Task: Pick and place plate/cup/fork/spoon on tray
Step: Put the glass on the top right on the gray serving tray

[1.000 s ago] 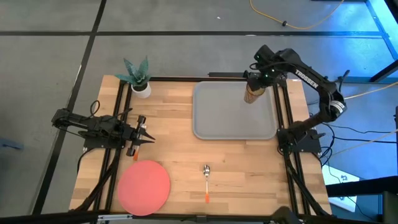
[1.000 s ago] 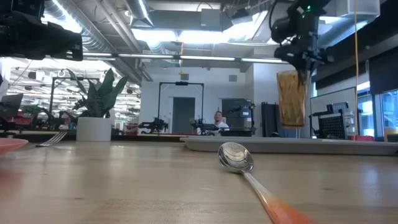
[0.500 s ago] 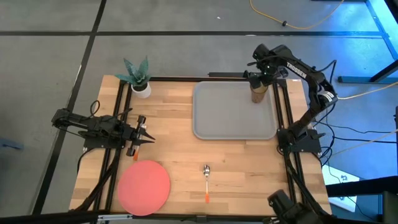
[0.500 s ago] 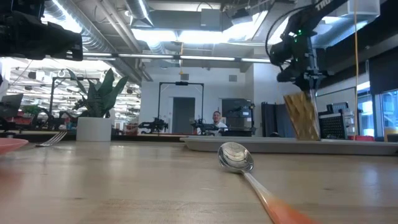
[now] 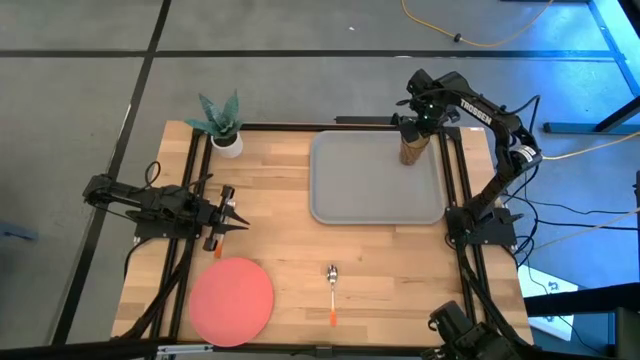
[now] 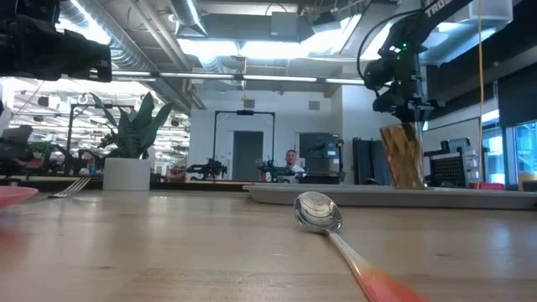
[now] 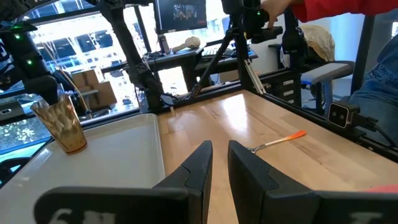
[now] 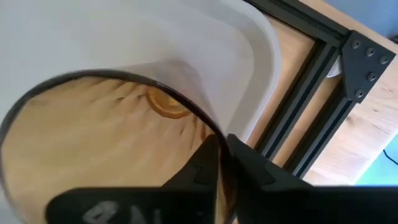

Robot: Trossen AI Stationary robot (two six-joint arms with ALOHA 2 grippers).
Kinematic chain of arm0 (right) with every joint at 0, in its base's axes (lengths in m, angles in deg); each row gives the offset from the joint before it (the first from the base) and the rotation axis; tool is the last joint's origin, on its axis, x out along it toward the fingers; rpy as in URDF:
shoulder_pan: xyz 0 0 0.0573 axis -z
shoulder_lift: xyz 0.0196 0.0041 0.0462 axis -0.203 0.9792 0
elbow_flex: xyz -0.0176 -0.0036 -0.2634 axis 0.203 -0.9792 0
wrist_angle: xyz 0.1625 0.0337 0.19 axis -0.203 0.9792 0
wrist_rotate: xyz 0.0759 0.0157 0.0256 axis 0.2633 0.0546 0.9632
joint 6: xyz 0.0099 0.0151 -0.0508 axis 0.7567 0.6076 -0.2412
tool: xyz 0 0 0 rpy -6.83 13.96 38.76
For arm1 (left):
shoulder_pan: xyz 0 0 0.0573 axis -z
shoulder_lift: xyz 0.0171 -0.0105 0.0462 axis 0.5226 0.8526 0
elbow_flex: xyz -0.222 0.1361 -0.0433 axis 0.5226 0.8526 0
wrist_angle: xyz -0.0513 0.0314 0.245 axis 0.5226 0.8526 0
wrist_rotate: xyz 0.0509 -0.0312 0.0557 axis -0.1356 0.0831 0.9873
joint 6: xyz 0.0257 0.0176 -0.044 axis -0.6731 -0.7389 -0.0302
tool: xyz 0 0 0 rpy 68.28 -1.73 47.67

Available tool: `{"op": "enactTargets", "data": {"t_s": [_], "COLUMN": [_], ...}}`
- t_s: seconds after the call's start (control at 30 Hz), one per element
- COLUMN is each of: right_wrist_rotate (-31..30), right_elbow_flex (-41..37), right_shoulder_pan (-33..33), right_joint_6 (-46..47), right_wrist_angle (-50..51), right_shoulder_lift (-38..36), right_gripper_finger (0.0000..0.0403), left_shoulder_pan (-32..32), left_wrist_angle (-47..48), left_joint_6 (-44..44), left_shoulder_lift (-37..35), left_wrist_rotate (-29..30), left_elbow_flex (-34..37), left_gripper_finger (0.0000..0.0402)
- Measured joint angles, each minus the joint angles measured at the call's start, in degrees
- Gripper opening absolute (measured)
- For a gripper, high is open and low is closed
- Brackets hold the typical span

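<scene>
The amber cup (image 5: 411,151) stands at the far right corner of the grey tray (image 5: 365,190); my right gripper (image 5: 418,127) is above it and shut on its rim. In the low view the cup (image 6: 401,157) stands almost upright below the gripper (image 6: 409,117). The left wrist view shows its base (image 7: 74,148) on the tray. The pink plate (image 5: 232,300) lies at the near left. The spoon (image 5: 332,290) lies on the table near the front edge. My left gripper (image 5: 228,212) hovers slightly open over the table's left side, and the fork's orange handle (image 5: 217,243) lies just beside it. My right gripper pinches the cup's rim wall (image 8: 205,127), one finger inside the cup and one outside. The fingers come from above, pointing down. The cup stands nearly upright under the gripper, its base on the tray's far right corner.
A white pot with a green plant (image 5: 224,125) stands at the far left corner. Black frame rails (image 5: 455,180) run along the table's right side beside the tray. The rest of the tray is bare. A person (image 7: 348,12) shows beyond the table in the left wrist view.
My right gripper has gone down and a little toward the table's right edge with the cup. The cup was lifted clear above the tray, then came down tilted; now it stands nearly upright with its base on the tray's far right corner.
</scene>
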Motion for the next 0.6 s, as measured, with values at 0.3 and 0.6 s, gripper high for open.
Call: {"op": "enactTargets", "data": {"t_s": [0.3,0.6], "right_wrist_rotate": [0.0,0.0], "right_elbow_flex": [0.0,3.5], "right_shoulder_pan": [0.0,0.0], "right_joint_6": [-0.8,-1.5], "right_wrist_angle": [-0.1,4.3], "right_shoulder_lift": [0.0,-0.1], "right_gripper_finger": [0.0071,0.0072], "left_shoulder_pan": [0.0,0.0], "left_wrist_angle": [0.0,0.0], "left_joint_6": [0.0,0.0], "left_shoulder_lift": [0.0,0.0], "left_wrist_rotate": [0.0,0.0], "left_elbow_flex": [0.0,0.0], "left_gripper_finger": [0.0045,0.0045]}}
